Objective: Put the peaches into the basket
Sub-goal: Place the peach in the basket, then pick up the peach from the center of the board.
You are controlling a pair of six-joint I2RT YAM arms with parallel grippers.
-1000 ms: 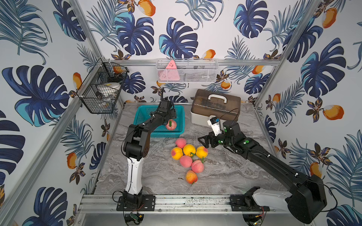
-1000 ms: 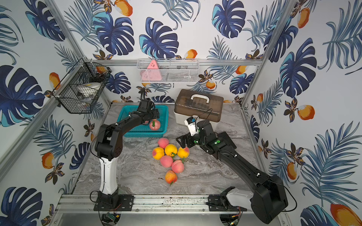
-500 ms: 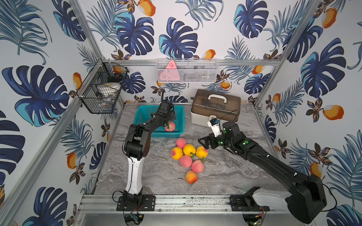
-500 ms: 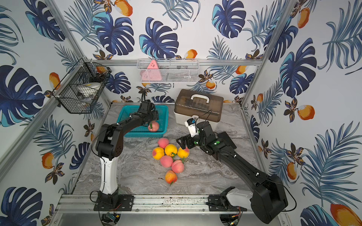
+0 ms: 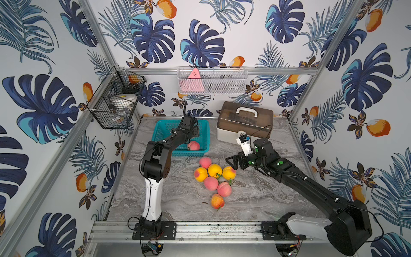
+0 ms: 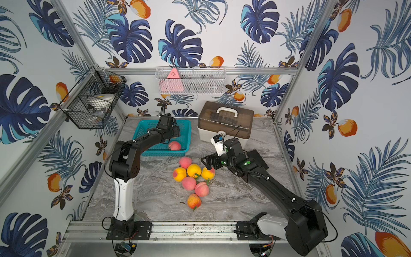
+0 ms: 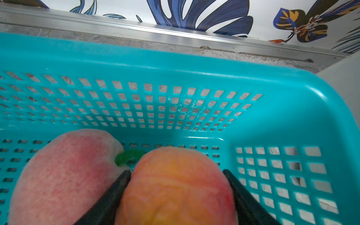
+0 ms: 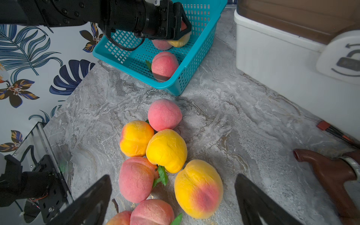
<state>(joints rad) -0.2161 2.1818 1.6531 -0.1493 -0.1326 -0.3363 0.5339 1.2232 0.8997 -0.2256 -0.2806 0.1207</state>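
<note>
Walls papered with big blue leaves close in a grey marbled counter [image 5: 255, 200]. A black wire basket [image 5: 113, 104] hangs on the left wall and a white mesh one [image 5: 211, 80] on the back wall.

The teal basket [image 5: 203, 135] sits at the back edge of the counter, toward the back-left corner. Just to its right is a white box with a brown lid [image 5: 244, 122].

The left gripper [image 7: 176, 175] is down inside the basket [image 7: 175, 64], closed on an orange-yellow peach [image 7: 175, 191] with one black finger [image 7: 116, 187] on each side of it. A pink peach [image 7: 64, 171] lies in the basket right beside the held one, and it seems to touch the nearer finger. A third peach [image 5: 193, 145] rests by the basket's front wall (three in the basket, counting the held one).

Seven more peaches lie bunched in the middle of the counter, most of them touching. A pink one [image 5: 205, 162] is nearest the basket. In front of it come three yellow-orange ones [image 5: 214, 170], then two pink ones [image 5: 210, 183]. An orange-red one [image 5: 217, 201] is nearest the front edge.

The right gripper [image 5: 232, 162] hangs over the right side of the bunch with its jaws spread wide, holding nothing. In the right wrist view a yellow peach with a red blush [image 8: 198, 189] lies below the gap between its fingers [image 8: 93, 196].
</note>
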